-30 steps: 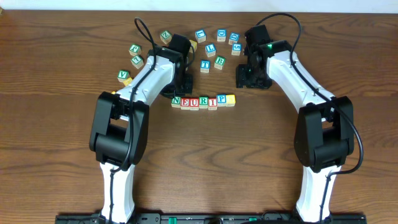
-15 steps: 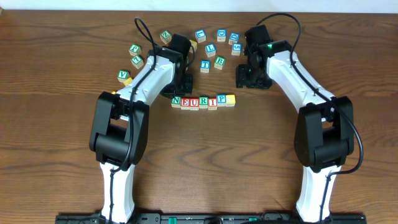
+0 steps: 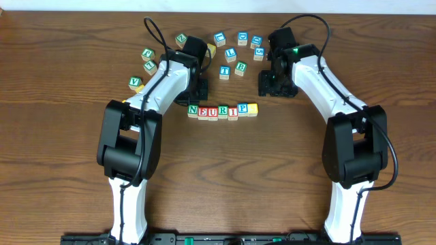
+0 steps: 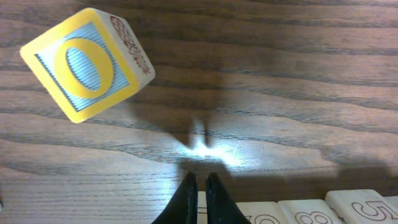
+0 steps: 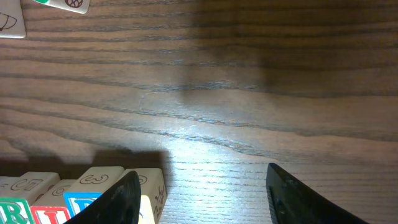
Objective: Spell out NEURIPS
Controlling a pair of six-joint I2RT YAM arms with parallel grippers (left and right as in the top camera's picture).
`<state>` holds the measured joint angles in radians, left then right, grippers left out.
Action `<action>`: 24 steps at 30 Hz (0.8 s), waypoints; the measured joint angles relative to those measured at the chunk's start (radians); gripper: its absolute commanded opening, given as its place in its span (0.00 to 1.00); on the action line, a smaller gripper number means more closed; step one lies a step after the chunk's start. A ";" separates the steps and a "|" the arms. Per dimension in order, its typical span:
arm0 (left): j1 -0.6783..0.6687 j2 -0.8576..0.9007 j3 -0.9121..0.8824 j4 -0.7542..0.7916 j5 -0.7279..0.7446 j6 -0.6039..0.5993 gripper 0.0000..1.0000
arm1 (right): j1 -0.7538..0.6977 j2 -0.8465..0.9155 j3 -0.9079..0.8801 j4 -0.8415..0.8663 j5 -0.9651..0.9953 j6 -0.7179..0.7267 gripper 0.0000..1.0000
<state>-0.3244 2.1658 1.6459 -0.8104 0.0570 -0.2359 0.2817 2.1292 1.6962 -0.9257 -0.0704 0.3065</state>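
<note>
The NEURIPS row (image 3: 223, 110) lies in a straight line at mid-table: green N (image 3: 193, 109), red E (image 3: 203, 110), red U (image 3: 213, 110), green R (image 3: 223, 110), red I (image 3: 232, 110), blue P (image 3: 242, 109) and yellow S. My left gripper (image 3: 200, 95) hovers just behind the row's left end, shut on nothing (image 4: 200, 199). My right gripper (image 3: 276, 90) is open and empty to the right of the row's yellow end (image 5: 202, 199). Its left finger (image 5: 121, 199) stands close to the yellow cube (image 5: 149, 202).
Loose cubes arc along the far side: A (image 3: 181, 41), green ones (image 3: 147, 54), V (image 3: 136, 83), blue ones (image 3: 242, 37), L (image 3: 231, 54), T (image 3: 224, 71), B (image 3: 240, 67). A yellow O cube (image 4: 87, 62) sits beyond my left gripper.
The left arm has edged slightly to the left. The cubes and the right arm have not moved.
</note>
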 measured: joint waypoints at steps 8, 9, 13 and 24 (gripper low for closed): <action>0.000 0.000 0.000 -0.021 -0.008 -0.001 0.07 | 0.000 0.000 0.000 0.000 0.000 0.000 0.60; 0.000 0.000 0.000 -0.026 -0.008 -0.002 0.08 | 0.000 0.000 0.000 0.000 0.000 0.000 0.60; 0.000 0.000 0.000 -0.041 -0.011 -0.003 0.07 | 0.000 0.000 0.000 0.000 0.000 0.000 0.60; 0.000 0.000 0.000 -0.045 -0.010 -0.003 0.08 | 0.000 0.000 0.000 0.000 0.000 0.000 0.60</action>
<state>-0.3244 2.1658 1.6459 -0.8558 0.0467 -0.2390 0.2817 2.1292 1.6962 -0.9260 -0.0704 0.3065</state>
